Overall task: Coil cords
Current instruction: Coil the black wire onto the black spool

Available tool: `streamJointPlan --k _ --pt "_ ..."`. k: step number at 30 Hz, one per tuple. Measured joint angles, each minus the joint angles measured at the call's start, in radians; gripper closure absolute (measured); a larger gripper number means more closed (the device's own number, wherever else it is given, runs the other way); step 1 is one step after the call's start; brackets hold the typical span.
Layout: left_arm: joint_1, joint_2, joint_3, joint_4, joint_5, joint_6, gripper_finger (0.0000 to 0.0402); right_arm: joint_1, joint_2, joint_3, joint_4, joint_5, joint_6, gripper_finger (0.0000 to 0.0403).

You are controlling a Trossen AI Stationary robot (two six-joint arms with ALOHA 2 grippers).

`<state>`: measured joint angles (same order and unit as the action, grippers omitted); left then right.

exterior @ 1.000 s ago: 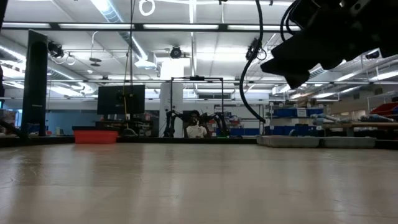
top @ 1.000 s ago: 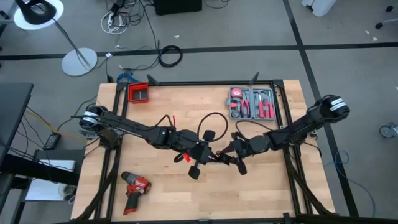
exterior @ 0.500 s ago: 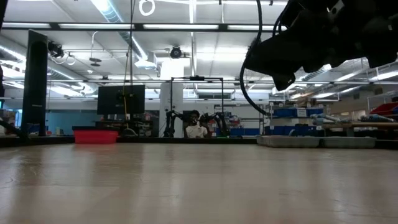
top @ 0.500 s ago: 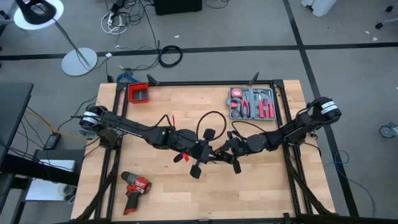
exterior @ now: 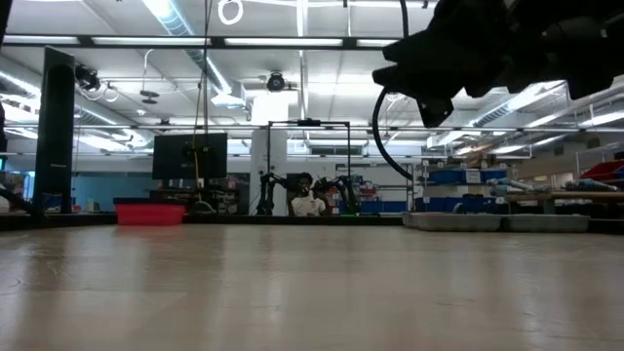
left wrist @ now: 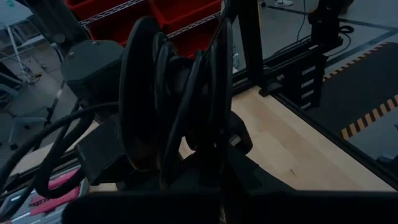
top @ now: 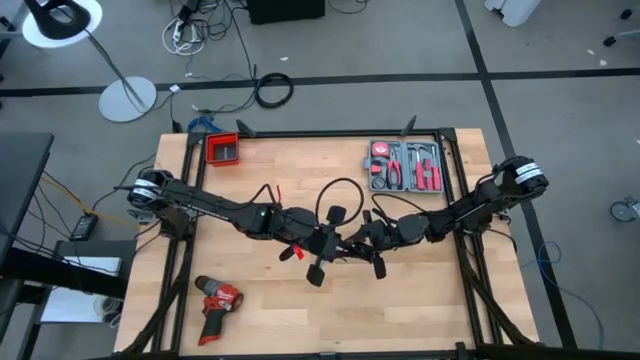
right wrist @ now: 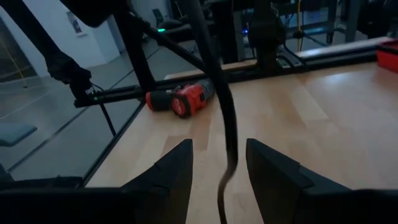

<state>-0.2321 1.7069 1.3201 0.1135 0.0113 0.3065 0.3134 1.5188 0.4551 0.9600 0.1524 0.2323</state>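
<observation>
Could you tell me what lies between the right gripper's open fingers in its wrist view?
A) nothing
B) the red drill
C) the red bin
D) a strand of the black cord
D: the black cord hangs down between the right gripper fingers, which stand apart.

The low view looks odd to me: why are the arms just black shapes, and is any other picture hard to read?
Low view: bright ceiling lights backlight the arms into silhouettes above the table. Left wrist view: dim, the coiled cord fills the frame, very close. Right wrist view: the cord strand near the lens looks soft; the red drill reads clearer.
</observation>
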Motion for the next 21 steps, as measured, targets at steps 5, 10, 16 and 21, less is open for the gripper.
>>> streamJointPlan --k 5,10,16,21 --pt "0.0 0.0 0.0 -0.003 0.0 0.0 0.0402 -0.002 0.0 0.007 -0.036 0.002 -0.008 0.0263" --pt "0.0 0.0 0.0 -0.004 0.0 0.0 0.0402 -0.002 0.0 0.007 -0.049 0.005 -0.01 0.0302" --pt "0.0 0.0 0.0 -0.006 0.0 0.0 0.0402 -0.002 0.0 0.007 -0.049 -0.013 -0.029 0.0383" --pt "0.0 0.0 0.0 -0.031 0.0 -0.003 0.0402 0.006 -0.017 0.007 -0.084 -0.046 -0.021 0.0391"
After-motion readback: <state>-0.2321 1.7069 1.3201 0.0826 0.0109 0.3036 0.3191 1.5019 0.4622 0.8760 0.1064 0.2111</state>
